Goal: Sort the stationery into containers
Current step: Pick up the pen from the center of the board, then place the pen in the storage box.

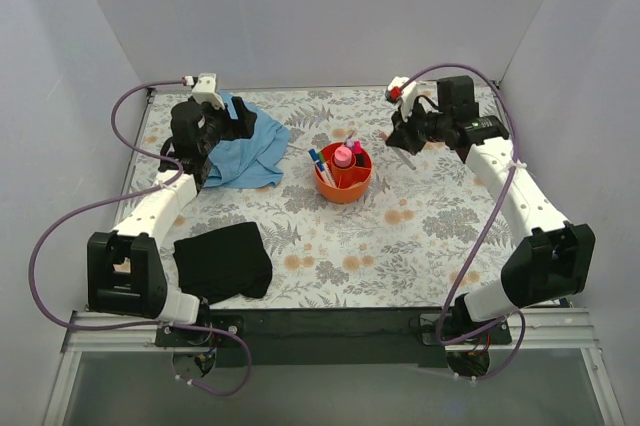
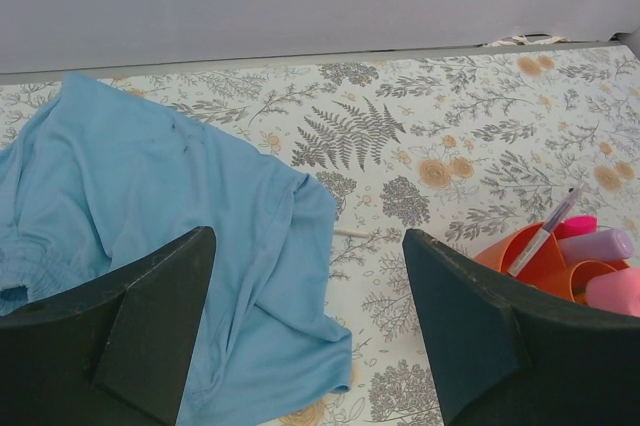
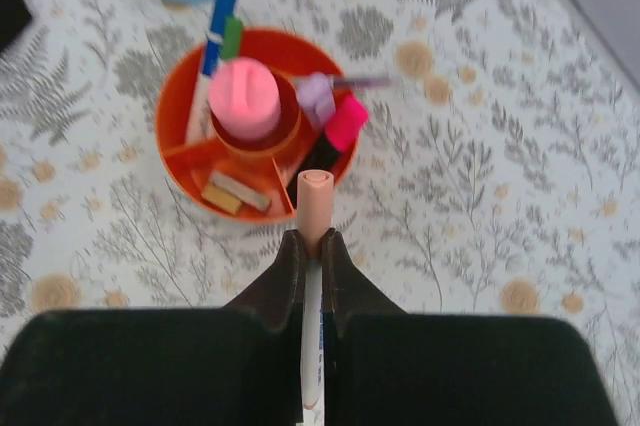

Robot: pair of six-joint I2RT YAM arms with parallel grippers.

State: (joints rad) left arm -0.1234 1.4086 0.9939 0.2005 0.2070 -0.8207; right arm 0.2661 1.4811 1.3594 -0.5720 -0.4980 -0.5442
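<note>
The orange divided bowl (image 1: pixel 329 187) stands mid-table; it also shows in the right wrist view (image 3: pixel 172 151) and the left wrist view (image 2: pixel 512 250). It holds a pink bottle (image 3: pixel 243 98) in the centre well, blue- and green-capped markers (image 3: pixel 214 31), a lilac stick (image 3: pixel 317 99) and a pink highlighter (image 3: pixel 346 124). My right gripper (image 3: pixel 313 246) is shut on a white marker with a pale pink cap (image 3: pixel 315 201), held above the table just right of the bowl (image 1: pixel 405 142). My left gripper (image 2: pixel 308 241) is open and empty over the edge of the blue cloth (image 2: pixel 150 196).
The blue cloth (image 1: pixel 247 153) lies left of the bowl. A black cloth (image 1: pixel 222 258) lies at the front left. A thin white stick (image 2: pixel 351 233) lies on the table beside the blue cloth. Grey walls close the back and sides.
</note>
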